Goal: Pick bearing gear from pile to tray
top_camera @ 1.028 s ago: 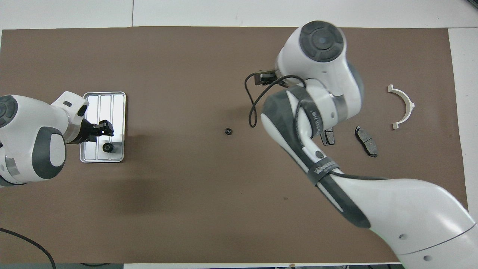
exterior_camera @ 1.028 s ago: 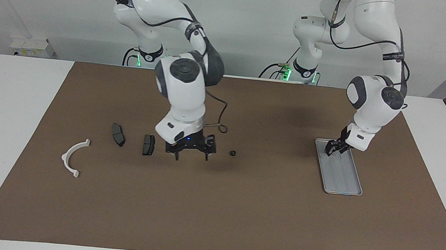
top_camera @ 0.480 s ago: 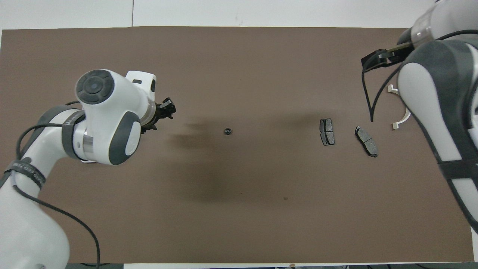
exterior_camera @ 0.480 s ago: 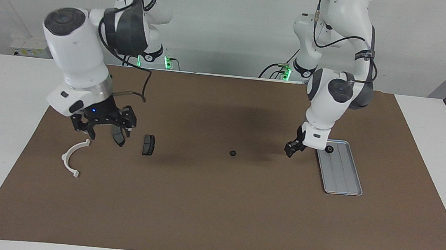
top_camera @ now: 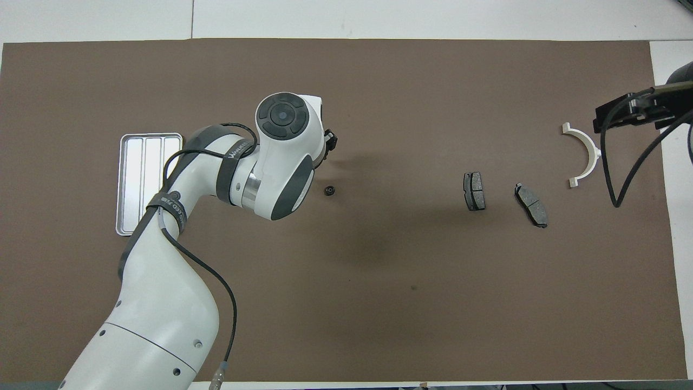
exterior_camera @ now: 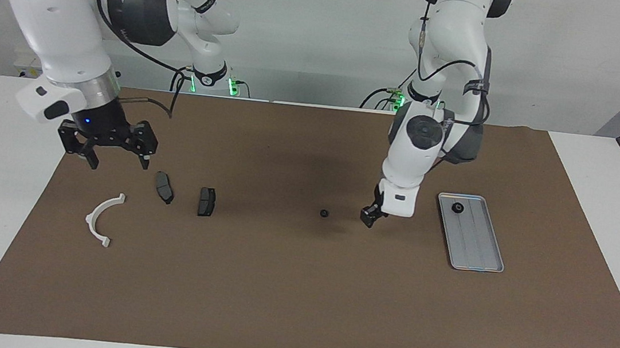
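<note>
Left gripper (exterior_camera: pixel 370 215) has swung off tray (exterior_camera: pixel 477 255), jaws unreadable, beside loose gear (exterior_camera: pixel 324 213)

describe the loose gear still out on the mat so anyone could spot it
On the brown mat, look between the ribbed silver metal tray and the two dark grey brake pads. The tiny black round gear lies alone there, far smaller than the pads.

Left arm hides tray (top_camera: pixel 142 162) corner overhead; right hand (exterior_camera: pixel 114 158) there cut off
</note>
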You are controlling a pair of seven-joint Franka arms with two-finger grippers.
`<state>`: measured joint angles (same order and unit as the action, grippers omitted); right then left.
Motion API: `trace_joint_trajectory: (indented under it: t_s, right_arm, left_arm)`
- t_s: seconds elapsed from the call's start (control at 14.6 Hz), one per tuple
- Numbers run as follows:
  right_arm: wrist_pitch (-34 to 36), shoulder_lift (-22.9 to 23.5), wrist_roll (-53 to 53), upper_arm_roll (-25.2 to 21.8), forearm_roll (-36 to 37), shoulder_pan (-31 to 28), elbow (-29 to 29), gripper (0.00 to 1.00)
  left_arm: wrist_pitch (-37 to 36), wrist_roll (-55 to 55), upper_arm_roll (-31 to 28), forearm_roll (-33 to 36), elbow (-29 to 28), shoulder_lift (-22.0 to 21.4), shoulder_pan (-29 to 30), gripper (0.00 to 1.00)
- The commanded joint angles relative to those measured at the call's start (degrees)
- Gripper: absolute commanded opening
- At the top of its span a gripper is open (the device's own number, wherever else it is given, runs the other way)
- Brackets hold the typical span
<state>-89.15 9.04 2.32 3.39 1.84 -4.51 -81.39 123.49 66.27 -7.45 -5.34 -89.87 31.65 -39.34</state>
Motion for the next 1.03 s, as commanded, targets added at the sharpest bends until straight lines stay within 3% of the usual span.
trace_joint_trajectory:
  t_s: [0.0, 0.21, 0.55, 0.96]
  right_arm:
    - [-1.5, -5.5, -1.1, 0.8, -0.9, -1.5, -9.3, 1.00]
    - [-8.4, -11.5, -1.2, 0.8, -0.9, -0.8, -19.0, 1.00]
    - [-8.8, -11.6, -1.0, 1.0, -0.8, -0.6, -17.8, 1.00]
    - [-8.8, -11.7, -1.2, 1.1, -0.9, -0.6, -13.7, 1.00]
  left_arm:
    - [1.8, 1.9, -0.8, -0.4, -1.2, 0.1, -2.2, 0.64]
    - [1.9, 1.9, -1.0, -0.3, -3.9, -0.4, -3.8, 0.62]
    - [2.0, 1.9, -0.9, -0.2, -5.4, -0.7, -3.9, 0.61]
    - [2.7, 4.4, -0.8, -0.3, -5.9, -1.1, -4.2, 0.46]
